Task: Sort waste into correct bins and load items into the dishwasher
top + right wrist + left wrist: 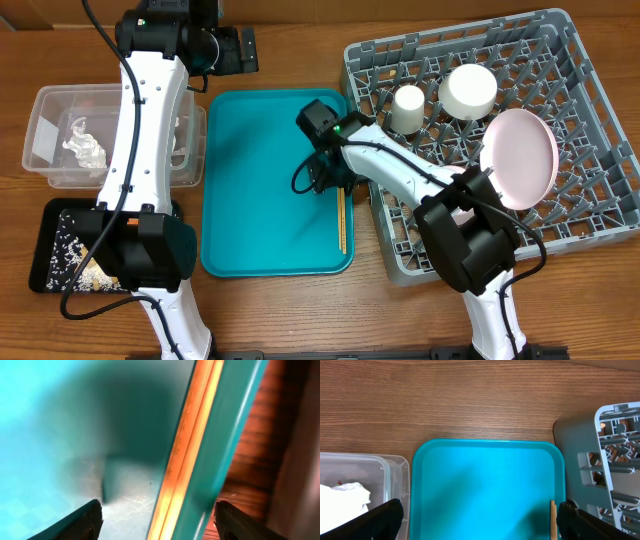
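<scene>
The pair of wooden chopsticks (342, 220) lies along the right rim of the teal tray (250, 200). My right gripper (328, 178) hangs low over their far end. In the right wrist view it (157, 522) is open, with the chopsticks (190, 460) and the tray rim between its fingers. The grey dish rack (590, 215) holds a white cup (407, 108), a white bowl (468, 90) and the pink-white plate (520, 158). My left gripper (243, 50) is open and empty above the table behind the tray. The clear tub (50, 110) holds crumpled tissue (82, 148). The black tray (45, 225) holds rice-like scraps.
In the left wrist view the teal tray (485, 485) fills the middle, with the clear tub (395, 480) to its left and the rack's corner (570, 445) to its right. Bare wooden table lies beyond the tray.
</scene>
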